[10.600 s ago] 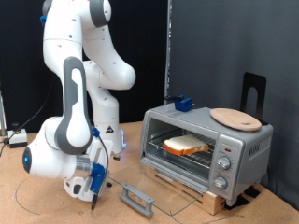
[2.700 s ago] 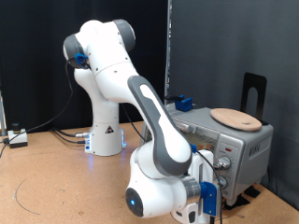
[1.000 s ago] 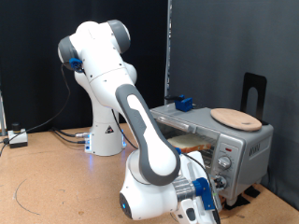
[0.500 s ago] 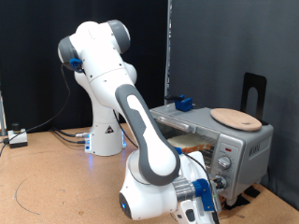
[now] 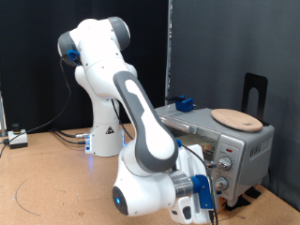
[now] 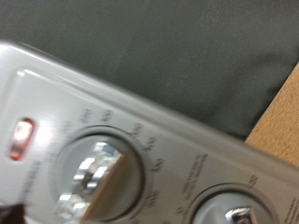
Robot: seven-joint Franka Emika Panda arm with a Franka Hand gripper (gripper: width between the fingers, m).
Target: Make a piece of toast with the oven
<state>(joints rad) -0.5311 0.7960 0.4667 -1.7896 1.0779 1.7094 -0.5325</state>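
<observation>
The silver-grey toaster oven [image 5: 246, 142] stands at the exterior view's right. My arm covers most of its front, so the piece of toast and the door are partly hidden. My gripper [image 5: 212, 187] is low down, right at the oven's knob panel [image 5: 225, 162]; its fingers are not clear. The blurred wrist view shows the panel very close: a silver knob [image 6: 88, 177] with a dial scale around it, a second knob [image 6: 237, 213] and a lit red lamp [image 6: 21, 138]. A dark fingertip shows at the lower left corner there.
A round wooden plate [image 5: 236, 118] lies on top of the oven. A small blue-and-black block [image 5: 183, 103] sits on its back edge. A black stand [image 5: 254, 92] rises behind. Cables [image 5: 19, 139] lie at the exterior view's left on the brown table [image 5: 47, 178].
The arm's lower links have swung to the exterior view's right and the hand has risen slightly. It has moved to the knob panel. The oven and plate have not moved.
</observation>
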